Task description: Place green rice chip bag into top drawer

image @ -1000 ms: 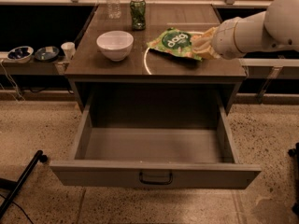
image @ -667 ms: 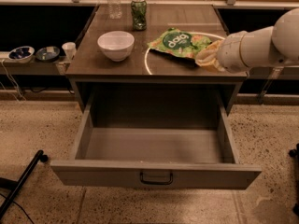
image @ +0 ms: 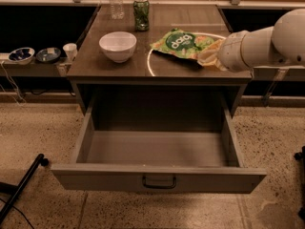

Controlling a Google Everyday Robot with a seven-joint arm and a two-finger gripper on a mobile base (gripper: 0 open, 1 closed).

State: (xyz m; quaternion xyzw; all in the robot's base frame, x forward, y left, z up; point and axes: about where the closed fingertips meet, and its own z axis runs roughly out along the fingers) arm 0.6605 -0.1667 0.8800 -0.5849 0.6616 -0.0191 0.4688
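The green rice chip bag lies flat on the wooden table top, right of centre, with its dark "dang" circle facing up. My gripper is at the bag's right end, at the tip of the white arm that comes in from the right; it touches or overlaps the bag's edge. The top drawer is pulled fully open below the table top. Its inside is bare and its dark handle faces me.
A white bowl stands left of the bag. A slim green can and a clear water bottle stand at the back. Small dishes and a white cup sit on a low shelf at left. A black leg crosses the floor at lower left.
The arm has dropped lower and swung toward the table's front right corner, with the gripper staying at the bag's right end. The bag has barely shifted.
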